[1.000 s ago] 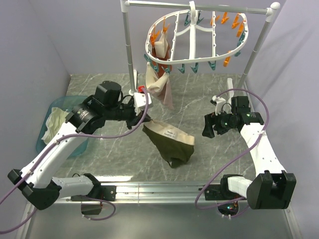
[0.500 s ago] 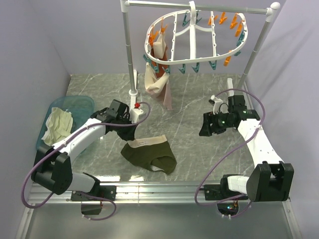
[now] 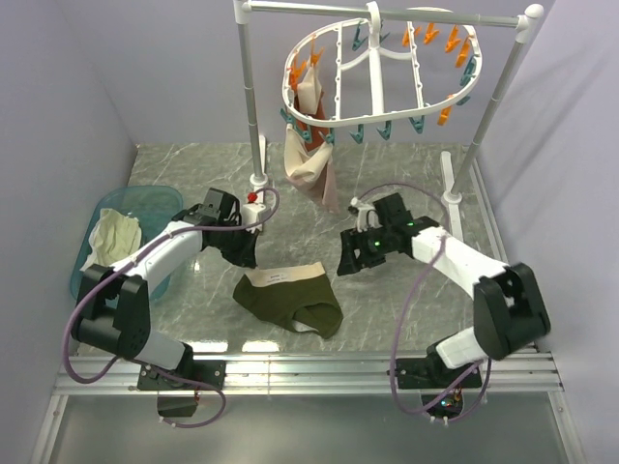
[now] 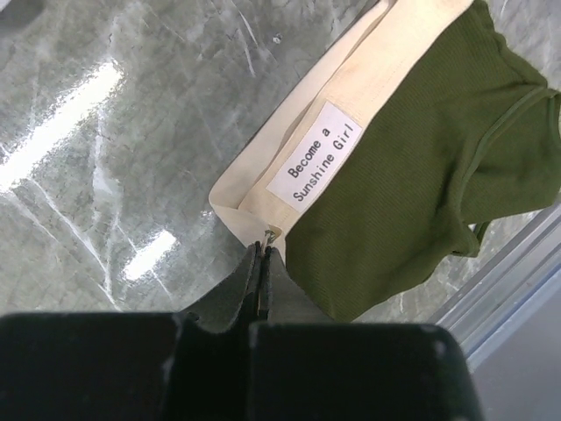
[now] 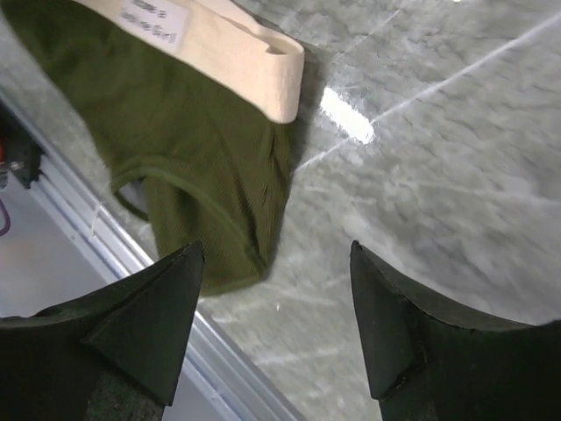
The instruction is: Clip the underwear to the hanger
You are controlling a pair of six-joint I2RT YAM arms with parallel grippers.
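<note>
From above, the underwear [image 3: 290, 302] is seen lying flat on the desk [image 3: 406, 193], at the near side, between the two arms. The hanger [image 3: 387, 120] is hung up at the far side, well apart from it.

In the left wrist view, the left end effector [image 4: 263, 254] is shut tight. Its tips are right at the pale waistband [image 4: 368, 70], near the label [image 4: 314, 153].

In the right wrist view, the right end effector [image 5: 273, 263] is held open, with nothing in it, by the underwear's right edge.
</note>
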